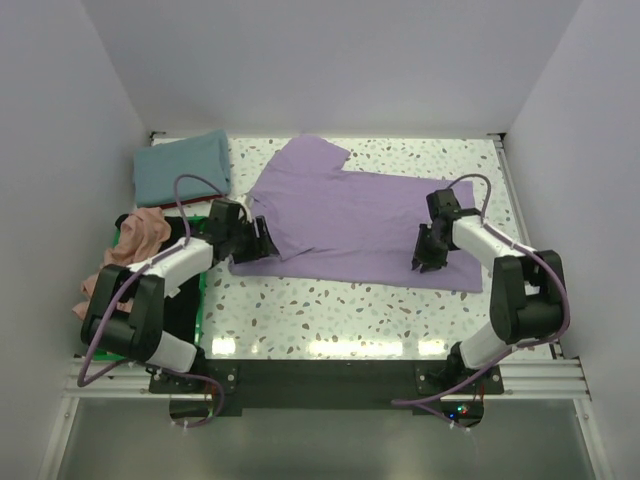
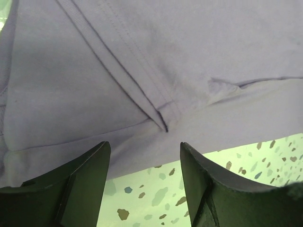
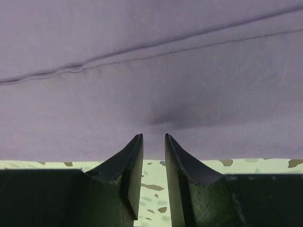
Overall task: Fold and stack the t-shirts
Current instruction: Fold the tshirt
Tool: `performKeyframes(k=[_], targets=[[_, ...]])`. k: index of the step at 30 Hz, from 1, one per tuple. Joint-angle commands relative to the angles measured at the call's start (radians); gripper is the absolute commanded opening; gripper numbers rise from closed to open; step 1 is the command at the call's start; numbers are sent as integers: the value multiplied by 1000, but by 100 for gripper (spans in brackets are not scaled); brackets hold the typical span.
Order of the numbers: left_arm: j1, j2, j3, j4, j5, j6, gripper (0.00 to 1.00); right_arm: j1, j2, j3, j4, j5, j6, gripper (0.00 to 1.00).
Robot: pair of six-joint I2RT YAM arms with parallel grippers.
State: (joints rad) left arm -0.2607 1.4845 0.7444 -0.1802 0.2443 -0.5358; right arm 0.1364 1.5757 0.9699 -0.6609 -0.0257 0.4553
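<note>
I have the lavender t-shirt (image 1: pixel 370 225) lying flat in the middle of the table (image 1: pixel 330 310). Its long axis runs left to right across the top view, and a sleeve end angles off toward the upper left. In the left wrist view a stitched band and a folded edge run diagonally down to a point near the cloth's lower border. In the right wrist view one seam line crosses the frame almost level.

The left arm bends up from the lower left and its forearm slants right. The left gripper (image 1: pixel 262 238) sits at the shirt's left edge, low over the table. Its jaws stand wide apart with nothing between them, and the cloth's border lies just ahead of the tips.

The right arm folds at the right side and its forearm reaches up and left. The right gripper (image 1: pixel 425 262) points down at the shirt's lower edge, right of centre. Its jaws are parted by a narrow slot that shows speckled tabletop, so it has released. A small dark pucker marks the cloth just beyond the tips.

A folded teal t-shirt (image 1: pixel 180 165) lies at the upper left. A salmon pink t-shirt (image 1: pixel 140 235) is bunched at the left edge by the green bin (image 1: pixel 203 290).
</note>
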Motion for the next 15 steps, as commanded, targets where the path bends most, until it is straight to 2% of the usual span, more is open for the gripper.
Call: performKeyframes(k=[1,5,15], targets=[[-21,-44,26,44,21,-24,65,3,-33,-40,82,-16,31,29],[-58,-23,65,32,3,-24,65,3,-6,-69,106,-16,26,29],[-129,86,128,4,-66,-21,53,3,-8,-97,130,-26,33,29]])
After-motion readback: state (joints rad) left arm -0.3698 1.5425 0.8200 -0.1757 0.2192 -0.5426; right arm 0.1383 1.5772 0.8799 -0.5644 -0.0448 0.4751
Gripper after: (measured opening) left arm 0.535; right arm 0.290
